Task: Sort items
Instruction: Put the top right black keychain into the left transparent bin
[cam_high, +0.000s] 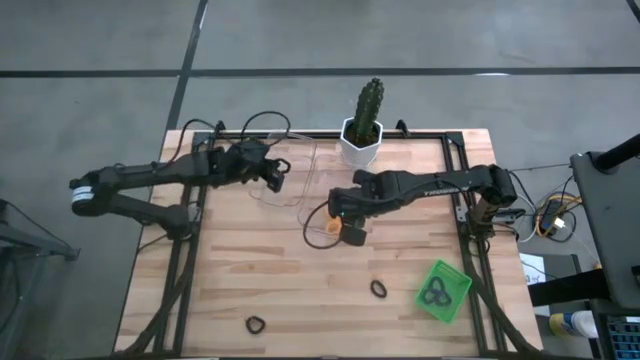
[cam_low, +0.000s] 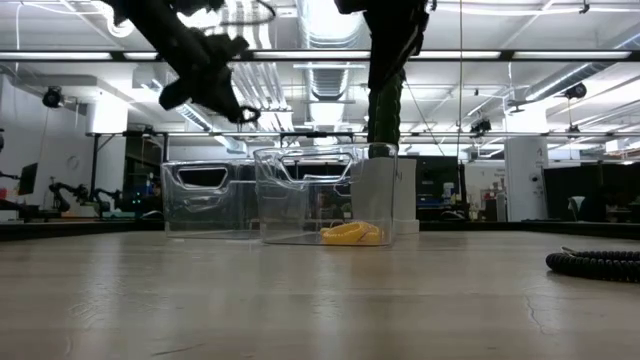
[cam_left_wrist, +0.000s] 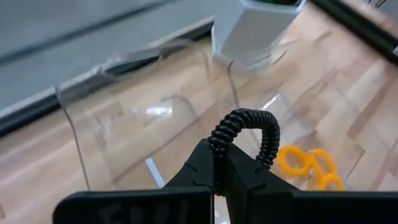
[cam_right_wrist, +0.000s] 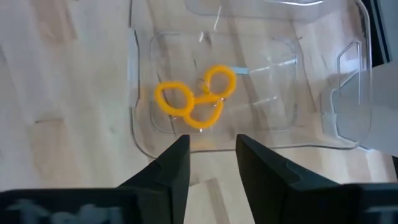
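The left arm reaches in from the table's left edge toward the back, its left gripper (cam_high: 277, 170) raised over the left clear tray (cam_high: 282, 180). Its jaws are clenched on a black coiled loop (cam_left_wrist: 244, 138), which arches up out of the fingertips as a ridged half-ring, hanging above the tray.

To the right, the right arm stretches from the right side toward the middle, and the right gripper (cam_right_wrist: 212, 163) hovers over the near rim of the second clear tray (cam_right_wrist: 323, 124). Its jaws stand released, holding nothing. Just beyond the fingertips, three orange loops (cam_right_wrist: 194, 98) lie linked together on that tray's floor.

Nearer the front edge, a black loop (cam_high: 255, 324) lies on the wood and another black loop (cam_high: 378, 289) sits further right. More dark loops (cam_high: 434, 293) rest inside the green square tray (cam_high: 460, 285).
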